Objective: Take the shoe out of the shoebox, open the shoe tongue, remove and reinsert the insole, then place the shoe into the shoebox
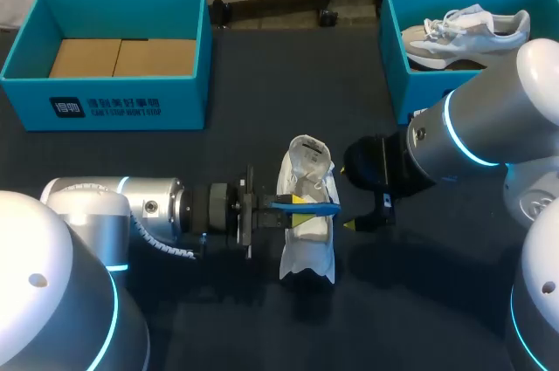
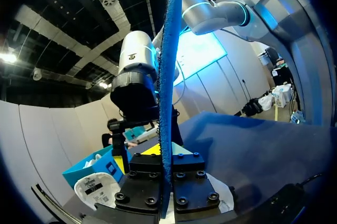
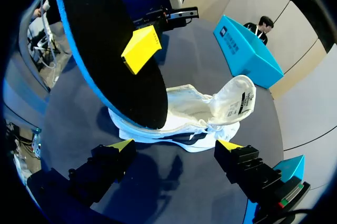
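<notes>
Since the insole point(image 3: 108, 50) is a thin, light sheet that is judged likely to flex and to catch on the lining, it is best taken near its middle, across its width, so that either end can be steered into the shoe point(image 1: 307, 214). It is held just so: the left gripper point(image 2: 164, 153) is closed on it, with the sheet pinched between the fingers and carried on edge directly above the shoe's opening. The shoe, white and soft in the upper, is lying on the table point(image 1: 227, 319) with its tongue folded open. Being light, it may be expected to slide or tip unless it is steadied at the heel or the sole rim. The right gripper point(image 3: 175, 147) is spread wide and nothing is held in it; it hovers just beside the shoe, on the side away from the left arm, with its fingers clear of the upper. One blue shoebox point(image 1: 105, 105) is set well apart from the shoe, beyond the left arm. A second box point(image 1: 393, 65), with a second shoe point(image 1: 463, 35) in it, is set beyond the right arm.
</notes>
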{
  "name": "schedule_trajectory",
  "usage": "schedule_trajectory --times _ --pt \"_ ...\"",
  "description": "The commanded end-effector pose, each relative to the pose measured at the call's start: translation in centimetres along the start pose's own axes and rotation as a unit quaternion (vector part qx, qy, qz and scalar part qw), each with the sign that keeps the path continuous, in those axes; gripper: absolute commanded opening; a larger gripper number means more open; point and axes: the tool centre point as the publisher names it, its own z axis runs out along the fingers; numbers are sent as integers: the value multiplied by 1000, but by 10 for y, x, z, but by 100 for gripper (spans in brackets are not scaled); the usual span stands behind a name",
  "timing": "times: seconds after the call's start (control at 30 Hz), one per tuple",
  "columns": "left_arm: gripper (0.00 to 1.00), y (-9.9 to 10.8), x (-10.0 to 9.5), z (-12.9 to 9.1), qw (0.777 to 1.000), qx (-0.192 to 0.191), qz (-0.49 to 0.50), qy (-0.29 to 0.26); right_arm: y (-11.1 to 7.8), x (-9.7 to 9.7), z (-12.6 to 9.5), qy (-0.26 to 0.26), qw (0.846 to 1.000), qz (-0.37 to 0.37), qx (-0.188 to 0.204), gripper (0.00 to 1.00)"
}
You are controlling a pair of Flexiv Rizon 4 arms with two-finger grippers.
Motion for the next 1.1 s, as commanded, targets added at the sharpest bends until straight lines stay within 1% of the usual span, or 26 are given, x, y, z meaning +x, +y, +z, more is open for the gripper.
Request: schedule_trajectory --times 0.03,0.33,0.67,1.1 --pt "0 3 0 -1 1000 -4 2 0 0 2 0 -1 1000 0 1 100" --pt "0 17 -2 -6 1000 -16 6 7 0 2 0 -1 1000 0 1 100" --pt "0 36 -4 -3 999 -26 24 6 0 2 0 -1 1000 0 1 100" --pt "0 44 -4 4 999 -24 36 6 0 2 0 -1 1000 0 1 100"
